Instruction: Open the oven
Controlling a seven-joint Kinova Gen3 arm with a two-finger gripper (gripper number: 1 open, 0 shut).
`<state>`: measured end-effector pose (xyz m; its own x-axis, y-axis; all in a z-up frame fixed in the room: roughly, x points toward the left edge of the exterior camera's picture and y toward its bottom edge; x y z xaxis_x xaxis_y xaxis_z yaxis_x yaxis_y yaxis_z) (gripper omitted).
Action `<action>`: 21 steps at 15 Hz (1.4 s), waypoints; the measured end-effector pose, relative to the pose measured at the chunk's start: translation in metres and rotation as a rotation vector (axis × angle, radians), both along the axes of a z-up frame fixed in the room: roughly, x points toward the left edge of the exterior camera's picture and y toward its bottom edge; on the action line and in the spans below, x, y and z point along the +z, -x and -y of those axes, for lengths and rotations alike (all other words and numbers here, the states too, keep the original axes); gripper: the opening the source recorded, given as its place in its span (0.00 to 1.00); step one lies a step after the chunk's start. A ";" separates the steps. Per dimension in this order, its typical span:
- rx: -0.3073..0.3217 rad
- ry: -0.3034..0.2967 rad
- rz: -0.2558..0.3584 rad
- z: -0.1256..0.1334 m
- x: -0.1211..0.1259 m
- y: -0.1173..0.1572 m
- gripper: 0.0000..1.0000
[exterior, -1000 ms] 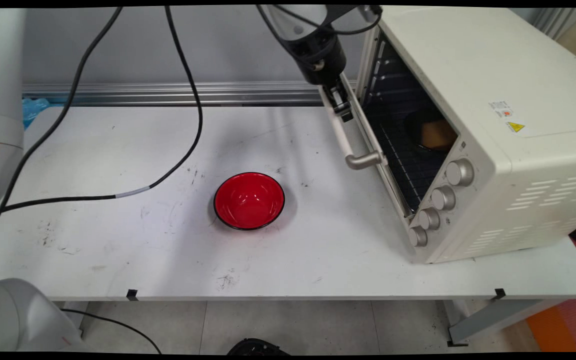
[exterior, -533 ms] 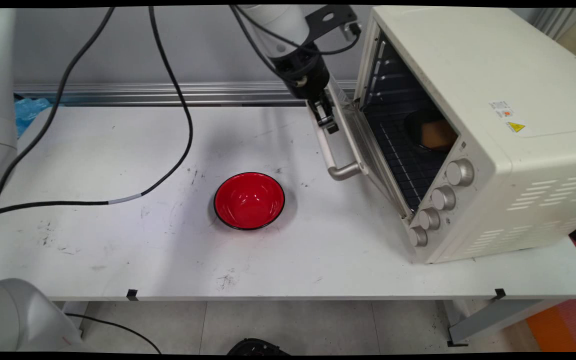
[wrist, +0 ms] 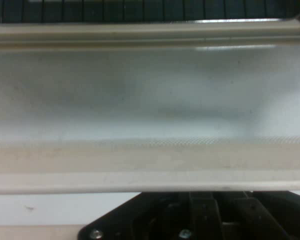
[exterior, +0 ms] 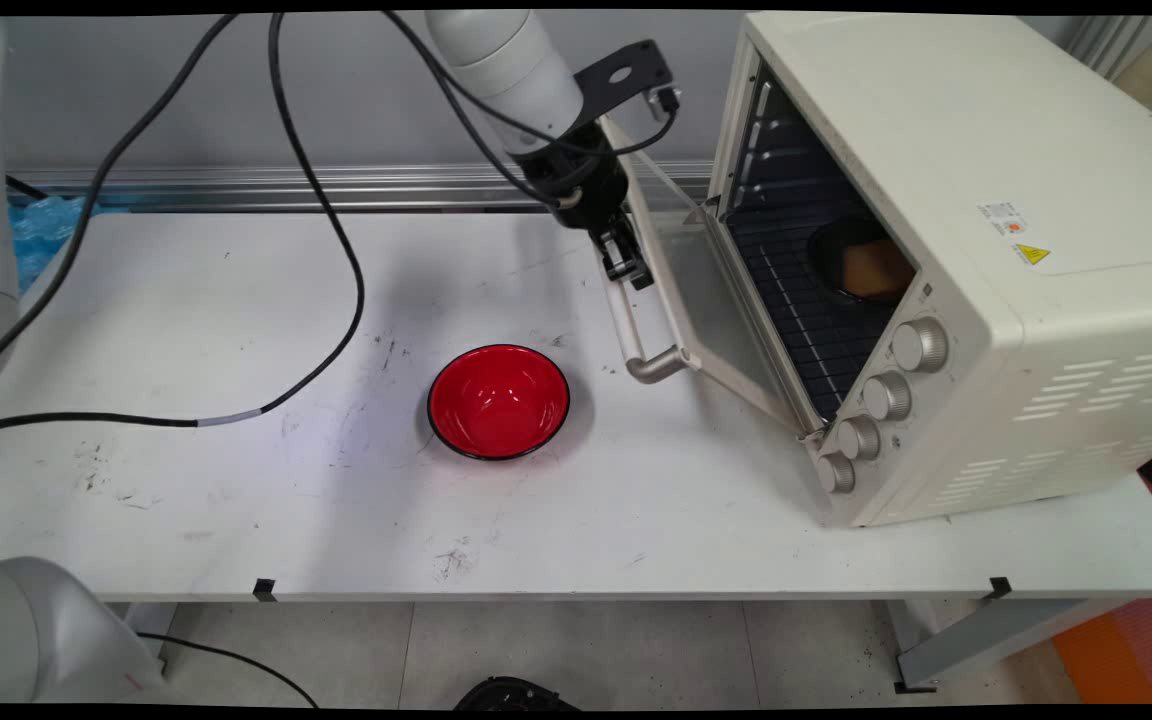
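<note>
My black gripper [exterior: 626, 262] is shut on the pale handle [exterior: 639, 345] of the cream toaster oven's [exterior: 936, 150] glass door [exterior: 711, 300]. The door hangs partly open, tilted out toward the table's middle. In the hand view the handle bar [wrist: 150, 175] runs across just above the gripper's linkage [wrist: 200, 220], with the door glass [wrist: 150, 90] filling much of the picture behind it. Inside the oven, a dark dish holding a yellow-brown piece [exterior: 876, 268] sits on the wire rack. A red bowl [exterior: 498, 400] with nothing in it stands on the table, below and left of the handle.
The oven takes up the white table's [exterior: 186, 480] right side, with several knobs [exterior: 886, 395] on its front. A black cable [exterior: 336, 250] hangs from the arm and trails across the table's left half. Blue plastic [exterior: 41, 220] lies at the back left edge.
The gripper has moved left and down with the handle in it, and the oven door has swung farther open. The cable has shifted left. The bowl has stayed put.
</note>
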<state>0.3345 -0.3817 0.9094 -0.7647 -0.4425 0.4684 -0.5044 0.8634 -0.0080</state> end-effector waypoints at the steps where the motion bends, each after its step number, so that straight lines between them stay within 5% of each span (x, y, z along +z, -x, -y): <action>1: 0.001 0.002 0.000 -0.002 -0.003 -0.003 0.00; 21: 0.107 0.071 -0.147 -0.036 -0.069 -0.047 0.00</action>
<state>0.3812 -0.3457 0.8401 -0.6363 -0.4792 0.6046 -0.5932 0.8049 0.0137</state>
